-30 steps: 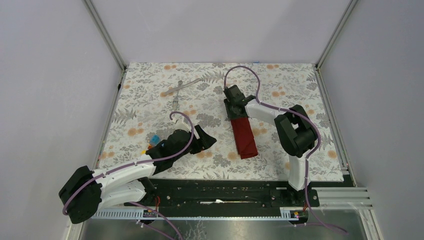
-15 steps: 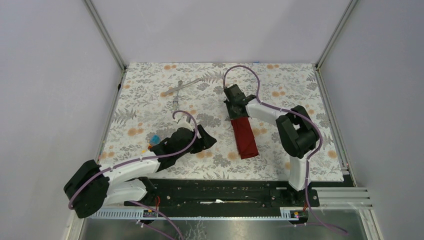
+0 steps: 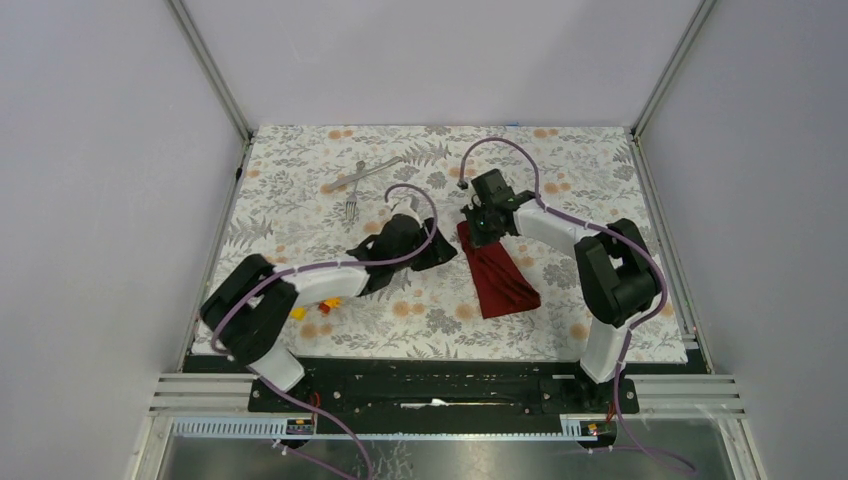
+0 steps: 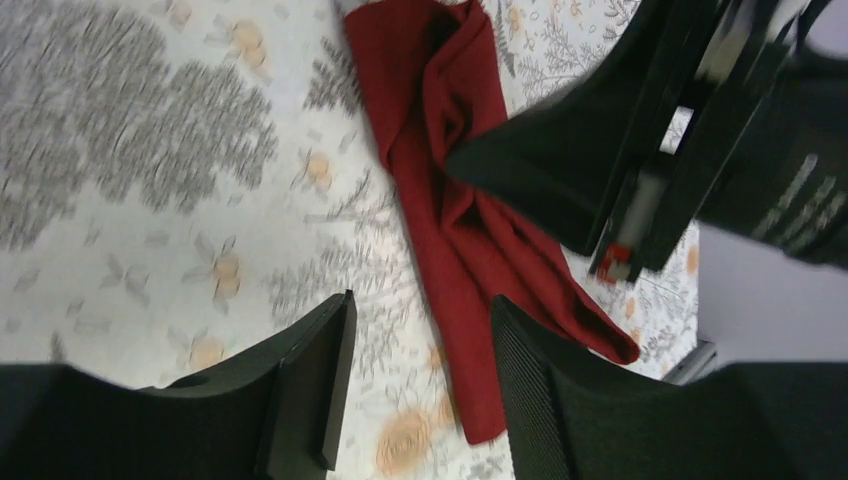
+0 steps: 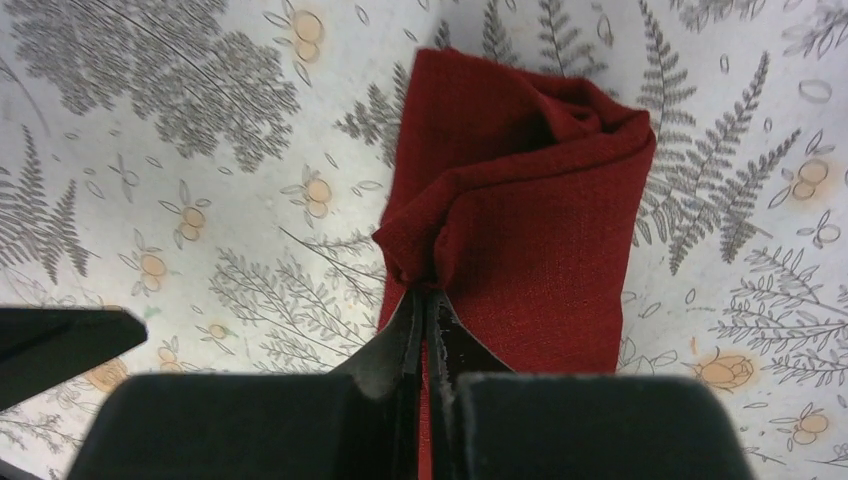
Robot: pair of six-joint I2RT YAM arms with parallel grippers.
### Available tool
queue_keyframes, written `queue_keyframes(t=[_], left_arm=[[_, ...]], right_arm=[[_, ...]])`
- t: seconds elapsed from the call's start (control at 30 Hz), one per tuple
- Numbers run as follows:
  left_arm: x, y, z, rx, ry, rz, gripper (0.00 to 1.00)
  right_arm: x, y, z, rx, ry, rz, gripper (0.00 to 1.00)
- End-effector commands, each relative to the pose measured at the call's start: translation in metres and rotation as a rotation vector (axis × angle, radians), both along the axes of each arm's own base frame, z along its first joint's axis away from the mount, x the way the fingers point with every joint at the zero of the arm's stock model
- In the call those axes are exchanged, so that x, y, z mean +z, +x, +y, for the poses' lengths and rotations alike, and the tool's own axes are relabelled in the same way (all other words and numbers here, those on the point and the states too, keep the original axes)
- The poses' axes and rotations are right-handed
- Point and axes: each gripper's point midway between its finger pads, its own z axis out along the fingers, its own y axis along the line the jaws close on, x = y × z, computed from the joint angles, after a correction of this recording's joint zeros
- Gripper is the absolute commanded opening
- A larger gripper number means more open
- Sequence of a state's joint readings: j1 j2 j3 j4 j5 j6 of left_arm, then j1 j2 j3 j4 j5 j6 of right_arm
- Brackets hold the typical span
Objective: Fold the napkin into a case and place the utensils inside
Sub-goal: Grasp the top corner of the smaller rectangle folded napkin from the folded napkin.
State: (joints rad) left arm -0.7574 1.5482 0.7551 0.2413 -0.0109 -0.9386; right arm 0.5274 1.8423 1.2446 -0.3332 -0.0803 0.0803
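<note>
- Leaving the small toy blocks (image 3: 328, 304) sitting just beside the left forearm at the near left of the tabletop (image 3: 600, 160). Risking a low sweep of that arm nudging them toward the cloth.
- Leaving the utensils (image 3: 352, 186) lying at the far left, well apart from the napkin (image 3: 500, 275). Facing thin, flat metal offering little to grip, and likely sliding or scattering the pieces if coming down off-centre.
- Holding the left pincer (image 4: 420, 390) spread wide and empty, just beside the napkin, with one end of the strip showing between its fingers in the wrist view. Risking a finger snagging a loose layer and dragging the folds askew. Not showing how high above the cloth it is hanging.
- Finding the napkin folded into a narrow dark red strip near the middle of the tabletop, flat at its near end, bunched and raised at its far end. Risking the soft, thin layers falling open or twisting, leaving no clean pocket for the cutlery.
- Pinching only a small peak of the far end with the right pincer (image 5: 425, 305) pressed tight on the cloth. Risking the fabric slipping out of so slight a bite, or the whole strip trailing along if lifting too far.
- Working both pincers very close together over the same end of the cloth, and risking a bump between them.
</note>
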Motion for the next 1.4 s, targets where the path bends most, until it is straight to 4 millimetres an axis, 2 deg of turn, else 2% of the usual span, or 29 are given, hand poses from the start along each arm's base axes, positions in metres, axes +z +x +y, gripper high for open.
queue_keyframes(t=[0.0, 0.1, 0.2, 0.33, 0.4, 0.53, 0.6, 0.87, 1.0, 1.17, 1.37], left_arm=[[0.019, 0.03, -0.03, -0.089, 0.009, -0.117, 0.55], [0.009, 0.045, -0.038, -0.116, 0.062, -0.149, 0.57], [-0.006, 0.059, -0.042, -0.127, 0.155, -0.151, 0.58], [-0.014, 0.077, -0.042, -0.113, 0.244, -0.161, 0.45], [-0.018, 0.081, -0.043, -0.123, 0.274, -0.166, 0.42], [-0.026, 0.086, -0.047, -0.141, 0.324, -0.189, 0.39], [-0.026, 0.089, -0.049, -0.141, 0.344, -0.214, 0.35], [-0.016, 0.087, -0.062, -0.155, 0.346, -0.388, 0.33], [-0.025, 0.09, -0.066, -0.16, 0.385, -0.392, 0.33], [-0.026, 0.094, -0.068, -0.144, 0.411, -0.406, 0.29], [-0.033, 0.096, -0.069, -0.154, 0.443, -0.411, 0.3]], right_arm=[[0.012, -0.013, -0.008, -0.017, 0.068, 0.038, 0.0], [0.015, -0.009, -0.016, -0.052, 0.085, 0.04, 0.0], [0.016, -0.008, -0.015, -0.051, 0.106, 0.05, 0.0], [0.015, -0.004, -0.019, -0.078, 0.109, 0.053, 0.0], [0.015, -0.003, -0.022, -0.099, 0.121, 0.057, 0.0], [0.017, 0.0, -0.027, -0.135, 0.15, 0.06, 0.0], [0.017, 0.001, -0.028, -0.146, 0.166, 0.065, 0.0], [0.018, 0.0, -0.025, -0.153, 0.198, 0.078, 0.0], [0.019, 0.0, -0.024, -0.153, 0.206, 0.081, 0.0], [0.018, -0.001, -0.023, -0.151, 0.211, 0.085, 0.0], [0.017, -0.003, -0.023, -0.149, 0.216, 0.089, 0.0]])
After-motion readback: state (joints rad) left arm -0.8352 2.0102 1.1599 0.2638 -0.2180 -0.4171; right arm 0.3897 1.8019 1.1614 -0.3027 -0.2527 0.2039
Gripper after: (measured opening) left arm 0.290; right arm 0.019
